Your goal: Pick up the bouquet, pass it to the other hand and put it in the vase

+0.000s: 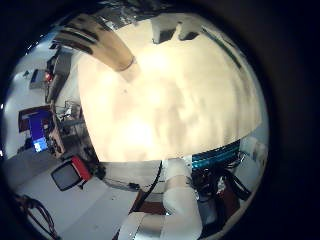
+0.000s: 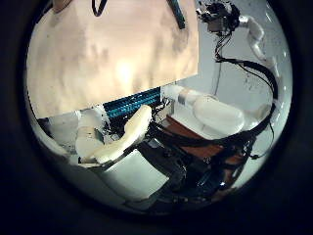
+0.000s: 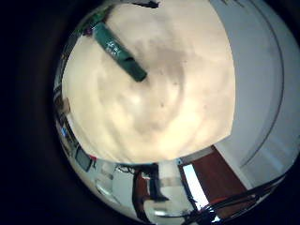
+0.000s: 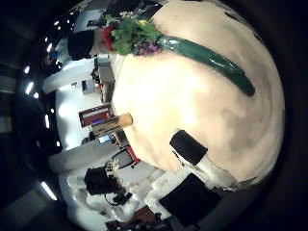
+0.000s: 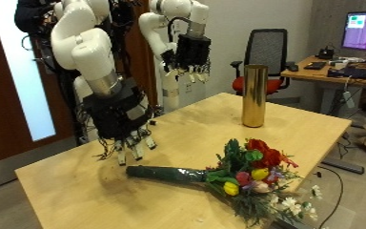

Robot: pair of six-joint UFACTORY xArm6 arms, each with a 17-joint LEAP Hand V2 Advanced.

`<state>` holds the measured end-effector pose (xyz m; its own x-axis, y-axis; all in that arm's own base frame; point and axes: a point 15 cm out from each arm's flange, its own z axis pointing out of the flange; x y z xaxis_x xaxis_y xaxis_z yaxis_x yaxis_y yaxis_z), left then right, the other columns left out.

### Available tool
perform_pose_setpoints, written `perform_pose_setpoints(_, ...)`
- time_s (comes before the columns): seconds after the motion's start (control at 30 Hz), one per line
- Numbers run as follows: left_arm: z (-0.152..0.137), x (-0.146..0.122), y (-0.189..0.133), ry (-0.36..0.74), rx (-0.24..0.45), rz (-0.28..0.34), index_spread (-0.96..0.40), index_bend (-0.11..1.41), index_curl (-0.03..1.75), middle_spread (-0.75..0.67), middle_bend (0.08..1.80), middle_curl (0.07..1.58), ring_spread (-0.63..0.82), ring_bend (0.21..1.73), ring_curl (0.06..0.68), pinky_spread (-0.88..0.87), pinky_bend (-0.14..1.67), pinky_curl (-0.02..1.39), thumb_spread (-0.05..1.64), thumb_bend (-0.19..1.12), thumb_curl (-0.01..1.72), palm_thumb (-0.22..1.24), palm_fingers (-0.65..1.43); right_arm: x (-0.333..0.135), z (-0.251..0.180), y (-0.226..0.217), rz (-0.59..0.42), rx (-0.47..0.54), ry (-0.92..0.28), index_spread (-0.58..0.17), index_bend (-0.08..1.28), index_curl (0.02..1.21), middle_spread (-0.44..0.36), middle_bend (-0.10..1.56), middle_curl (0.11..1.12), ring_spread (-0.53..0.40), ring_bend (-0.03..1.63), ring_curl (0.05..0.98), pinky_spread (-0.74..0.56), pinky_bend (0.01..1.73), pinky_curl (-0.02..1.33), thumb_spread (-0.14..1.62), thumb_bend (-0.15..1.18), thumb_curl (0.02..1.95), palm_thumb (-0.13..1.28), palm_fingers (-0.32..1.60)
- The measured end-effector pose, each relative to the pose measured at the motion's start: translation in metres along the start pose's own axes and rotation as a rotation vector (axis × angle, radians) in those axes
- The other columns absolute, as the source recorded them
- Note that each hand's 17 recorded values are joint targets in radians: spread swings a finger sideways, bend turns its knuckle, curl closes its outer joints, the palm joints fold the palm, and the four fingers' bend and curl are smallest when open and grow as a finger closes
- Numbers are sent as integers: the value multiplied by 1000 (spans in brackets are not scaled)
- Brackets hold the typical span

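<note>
In the outside view the bouquet (image 5: 240,177) lies on the wooden table (image 5: 69,176), its green-wrapped stem (image 5: 171,174) towards my right hand and its red and yellow flowers near the table's front edge. The tall gold vase (image 5: 253,95) stands upright at the far side. My right hand (image 5: 126,122) hangs open just above the table beside the stem end and holds nothing. My left hand (image 5: 190,52) hangs open high over the far side, away from the vase. The right thumb side palm view shows the bouquet (image 4: 144,40) and the vase (image 4: 111,123). The right little finger side palm view shows the stem (image 3: 120,52).
An office chair (image 5: 270,52) stands behind the vase, and a desk with a monitor (image 5: 361,33) beyond it. A brown door (image 5: 6,95) stands behind the arms. The flowers reach close to the table's front edge.
</note>
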<state>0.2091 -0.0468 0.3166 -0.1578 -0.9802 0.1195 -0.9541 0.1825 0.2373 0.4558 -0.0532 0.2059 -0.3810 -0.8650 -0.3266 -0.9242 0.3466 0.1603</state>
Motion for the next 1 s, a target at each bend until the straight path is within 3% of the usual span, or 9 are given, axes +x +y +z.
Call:
perform_pose_setpoints(0.47, -1, 0, -6, 4, -4, -4, 104, 190, 418, 357, 174, 253, 569, 314, 215, 595, 219, 310, 950, -29, 301, 433, 212, 1, 50, -51, 34, 66, 23, -46, 145, 227, 208, 383, 360, 182, 593, 217, 298, 479, 289, 1094, -21, 367, 627, 125)
perform_pose_setpoints(0.83, -1, 2, -9, 1, -9, -2, 104, 191, 413, 344, 175, 261, 568, 312, 212, 596, 218, 309, 949, -29, 299, 433, 213, -4, 67, -56, 28, 30, 40, -35, 151, 248, 200, 410, 362, 121, 674, 233, 246, 424, 274, 1040, -18, 399, 712, 214)
perform_pose_setpoints(1.0, -2, 2, -11, 1, -10, -2, 104, 191, 416, 353, 182, 260, 578, 304, 209, 591, 214, 308, 949, -29, 299, 433, 212, -12, 64, -54, 16, -15, 37, -43, 155, 258, 160, 464, 378, 57, 736, 245, 197, 403, 266, 1006, -22, 417, 756, 292)
